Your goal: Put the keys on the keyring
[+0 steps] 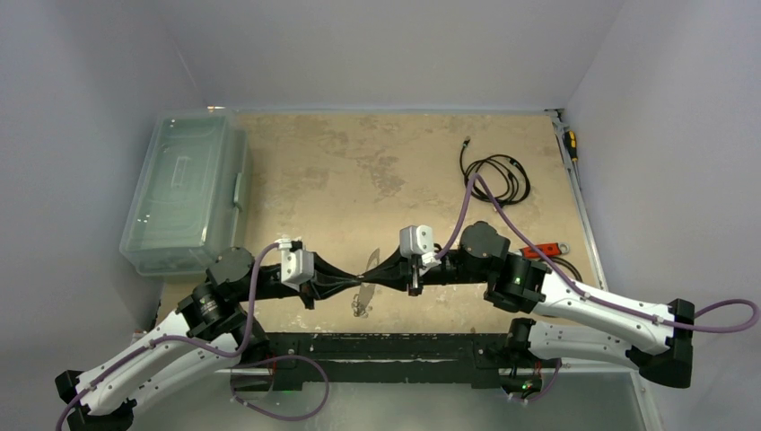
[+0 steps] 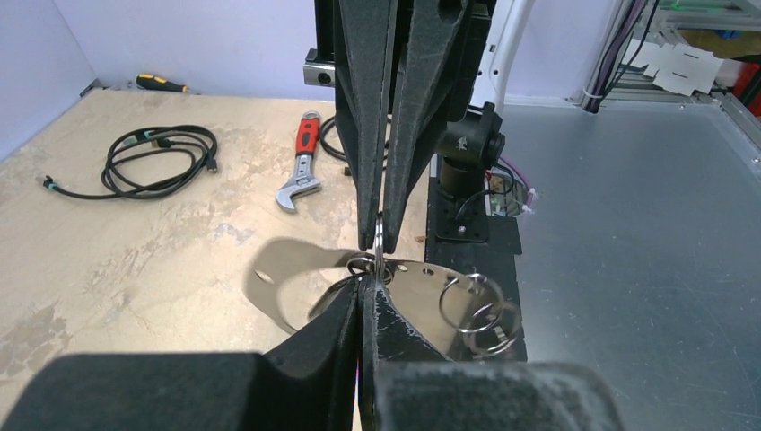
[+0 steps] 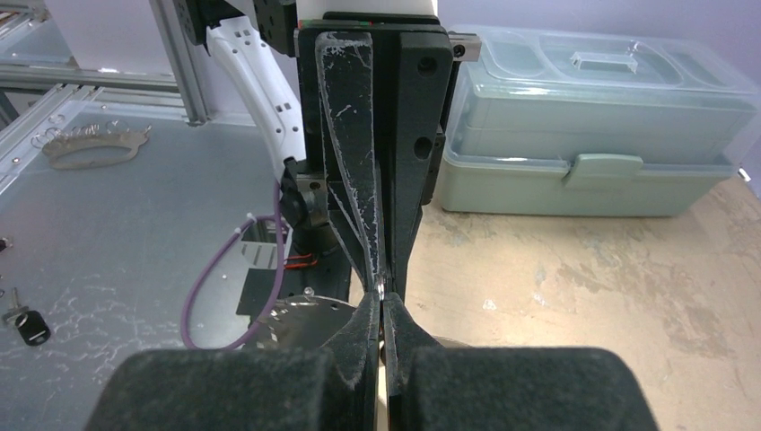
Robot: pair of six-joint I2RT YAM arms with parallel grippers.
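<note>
The keyring (image 2: 426,301) (image 1: 363,301) is a silvery crescent plate with holes and small split rings (image 2: 476,310) on its edge. It hangs in mid-air between both arms. One thin ring (image 2: 379,235) stands edge-on above the plate. My left gripper (image 2: 371,283) is shut on its left side. My right gripper (image 2: 379,242) comes from the right, shut on its right side. In the top view the left gripper (image 1: 359,284) and right gripper (image 1: 375,277) meet tip to tip. A black-headed key (image 3: 27,325) lies on the metal surface, far from the right gripper (image 3: 383,301). The plain silver key is out of view.
A clear lidded box (image 1: 184,193) stands at the left. A coiled black cable (image 1: 498,175), a red-handled wrench (image 1: 543,250) and a screwdriver (image 1: 570,144) lie at the right. Another crescent piece with loops (image 3: 94,144) rests on the metal surface (image 3: 135,260).
</note>
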